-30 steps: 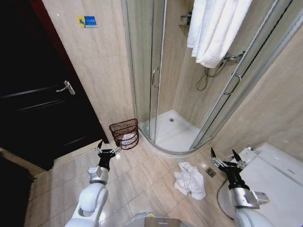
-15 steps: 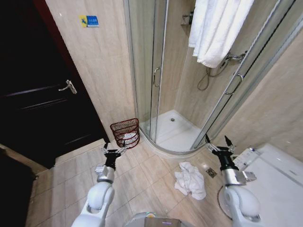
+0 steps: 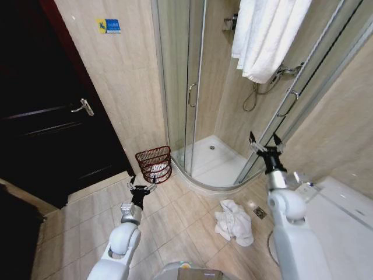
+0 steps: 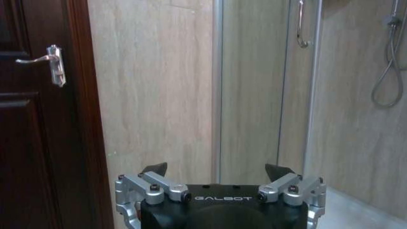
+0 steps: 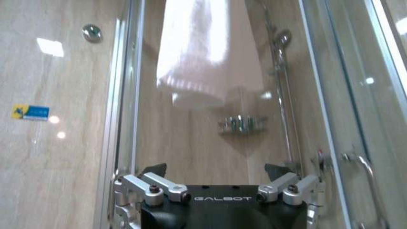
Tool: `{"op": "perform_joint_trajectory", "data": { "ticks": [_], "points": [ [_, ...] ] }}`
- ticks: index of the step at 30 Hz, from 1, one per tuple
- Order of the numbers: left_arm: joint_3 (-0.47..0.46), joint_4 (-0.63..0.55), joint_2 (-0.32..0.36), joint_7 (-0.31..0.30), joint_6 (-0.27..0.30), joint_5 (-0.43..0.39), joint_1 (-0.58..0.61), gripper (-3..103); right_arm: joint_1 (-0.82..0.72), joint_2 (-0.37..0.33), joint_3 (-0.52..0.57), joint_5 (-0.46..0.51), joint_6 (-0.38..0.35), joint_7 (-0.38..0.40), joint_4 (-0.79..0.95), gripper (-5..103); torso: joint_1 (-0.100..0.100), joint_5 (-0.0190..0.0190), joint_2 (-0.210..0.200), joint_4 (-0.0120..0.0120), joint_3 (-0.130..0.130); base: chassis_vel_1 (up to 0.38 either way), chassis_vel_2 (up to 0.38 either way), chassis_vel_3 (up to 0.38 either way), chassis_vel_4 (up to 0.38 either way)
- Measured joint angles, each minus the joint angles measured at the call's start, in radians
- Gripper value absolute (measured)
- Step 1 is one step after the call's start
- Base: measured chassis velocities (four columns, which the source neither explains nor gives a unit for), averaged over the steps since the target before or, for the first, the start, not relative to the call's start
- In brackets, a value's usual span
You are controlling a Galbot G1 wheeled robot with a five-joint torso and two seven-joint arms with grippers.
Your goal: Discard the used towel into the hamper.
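A crumpled white used towel (image 3: 234, 221) lies on the tiled floor in front of the shower. The hamper (image 3: 154, 164), a small reddish-brown wire basket, stands against the wall beside the shower's glass door. My left gripper (image 3: 142, 185) is held low just in front of the hamper, open and empty; the left wrist view has its fingers (image 4: 154, 169) spread before the wall. My right gripper (image 3: 263, 140) is raised well above the towel, open and empty, pointing at the shower glass; its fingers (image 5: 275, 170) are apart in the right wrist view.
A dark wooden door (image 3: 46, 128) is at the left. The curved glass shower enclosure (image 3: 192, 87) stands ahead, with a clean white towel (image 3: 265, 35) hanging over it. A white toilet (image 3: 338, 221) is at the right, with a floor drain (image 3: 260, 212) near the towel.
My right arm has risen from above the floor by the toilet to shower-door height. The left gripper has shifted slightly toward the hamper. The camera has moved a little.
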Motion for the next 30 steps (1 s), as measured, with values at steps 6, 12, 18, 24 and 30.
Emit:
{"op": "perform_joint_trajectory", "data": {
  "ticks": [6,12,18,24,30],
  "points": [
    [-0.009,0.000,-0.004,-0.002,-0.011,0.001,0.018,100,0.141,-0.032,-0.061,-0.017,-0.030,0.046,-0.028,100,0.000,0.0002,0.000,-0.0002,0.000,0.000,0.000,0.000,0.000],
    [-0.016,0.007,-0.003,-0.008,-0.018,0.000,0.025,100,0.295,-0.076,-0.149,-0.089,-0.042,0.091,-0.053,100,0.000,-0.0001,0.000,-0.0002,0.000,0.000,0.000,0.000,0.000],
    [-0.019,0.008,-0.003,-0.011,-0.021,-0.002,0.028,100,0.411,-0.109,-0.193,-0.112,-0.077,0.130,-0.065,100,0.000,0.0001,0.000,-0.0001,0.000,0.000,0.000,0.000,0.000],
    [-0.024,0.013,-0.004,-0.011,-0.029,-0.005,0.033,100,0.558,-0.181,-0.251,-0.049,-0.135,0.184,-0.100,100,0.000,0.0002,0.000,-0.0001,0.000,0.000,0.000,0.000,0.000],
    [-0.020,0.021,-0.008,-0.012,-0.035,-0.005,0.034,100,0.735,-0.251,-0.313,0.016,-0.154,0.189,-0.174,100,0.000,0.0003,0.000,-0.0004,0.000,0.000,0.000,0.000,0.000]
  ]
}}
